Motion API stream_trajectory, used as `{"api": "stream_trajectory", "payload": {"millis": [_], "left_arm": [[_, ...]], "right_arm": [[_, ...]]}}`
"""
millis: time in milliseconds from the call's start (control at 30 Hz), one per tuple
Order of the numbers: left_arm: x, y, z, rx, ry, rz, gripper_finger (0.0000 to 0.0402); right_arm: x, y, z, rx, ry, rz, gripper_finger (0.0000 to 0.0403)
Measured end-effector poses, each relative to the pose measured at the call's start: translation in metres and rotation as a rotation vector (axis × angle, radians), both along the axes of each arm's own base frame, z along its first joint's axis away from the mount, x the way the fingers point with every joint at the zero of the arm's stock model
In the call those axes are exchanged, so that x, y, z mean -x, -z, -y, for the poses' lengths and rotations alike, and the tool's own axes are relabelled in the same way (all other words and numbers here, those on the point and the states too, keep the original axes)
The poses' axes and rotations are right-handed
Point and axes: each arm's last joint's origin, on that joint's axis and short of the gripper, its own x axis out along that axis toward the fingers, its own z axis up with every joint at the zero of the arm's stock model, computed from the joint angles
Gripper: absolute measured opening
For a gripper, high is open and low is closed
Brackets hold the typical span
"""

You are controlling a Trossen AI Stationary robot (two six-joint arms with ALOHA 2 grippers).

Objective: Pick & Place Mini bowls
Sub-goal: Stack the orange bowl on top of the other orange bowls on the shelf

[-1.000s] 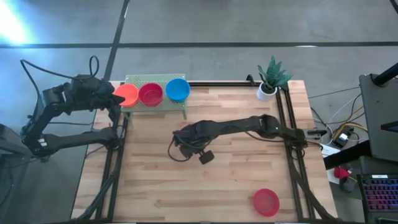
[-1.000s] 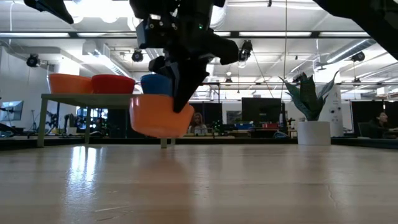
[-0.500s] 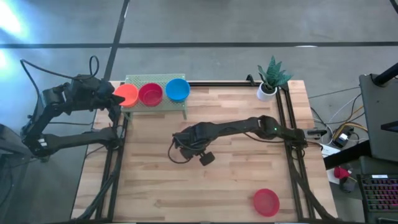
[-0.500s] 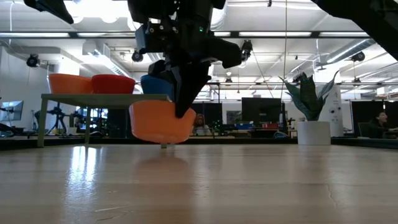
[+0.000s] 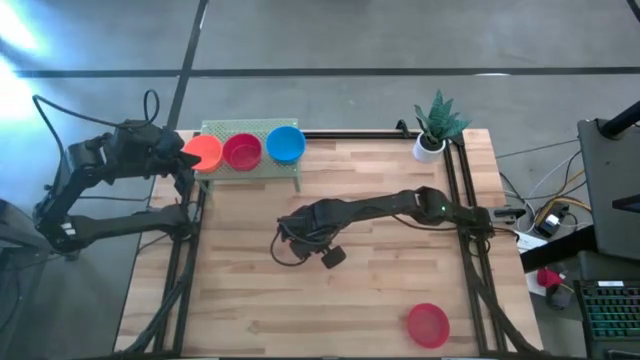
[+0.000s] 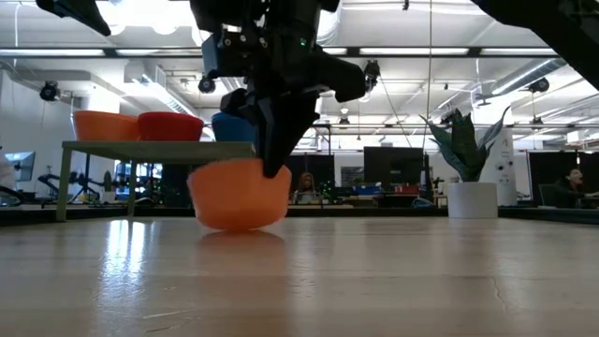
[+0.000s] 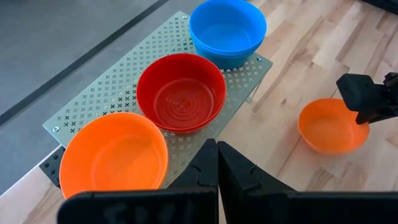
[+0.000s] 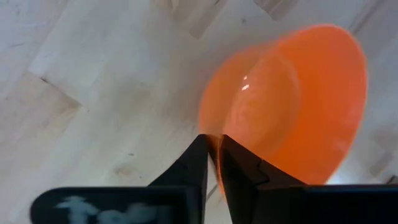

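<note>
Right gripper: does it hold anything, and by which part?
The right gripper holds an orange bowl by its rim, one finger on each side of the wall. The bowl sits on the table.

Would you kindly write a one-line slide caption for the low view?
Right gripper pinches the rim of an orange mini bowl on the wooden table.

wooden table (image 5: pixel 380 290), green rack (image 5: pixel 215 130), red bowl (image 5: pixel 428 325)

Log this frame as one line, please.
right gripper: pinching orange bowl rim, bowl on table | left gripper: shut, waiting by rack | red bowl: loose
</note>
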Motion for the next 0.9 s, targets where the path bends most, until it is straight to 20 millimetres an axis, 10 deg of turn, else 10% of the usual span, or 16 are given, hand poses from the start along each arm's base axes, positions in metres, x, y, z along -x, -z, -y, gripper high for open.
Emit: {"api": "stream_trajectory", "payload": {"millis": [467,900], "left_arm": [[0.000,0.000,0.000,-0.002,0.003,-0.002,0.0000],[-0.002,0.000,0.002,0.024,0.120,0.004,0.0000]], "right_arm": [[0.002,-0.006,0.001,-0.003,0.027,0.004,0.0092],[0.031,-0.089,0.006,-0.050,0.140,0.168,0.0067]]}}
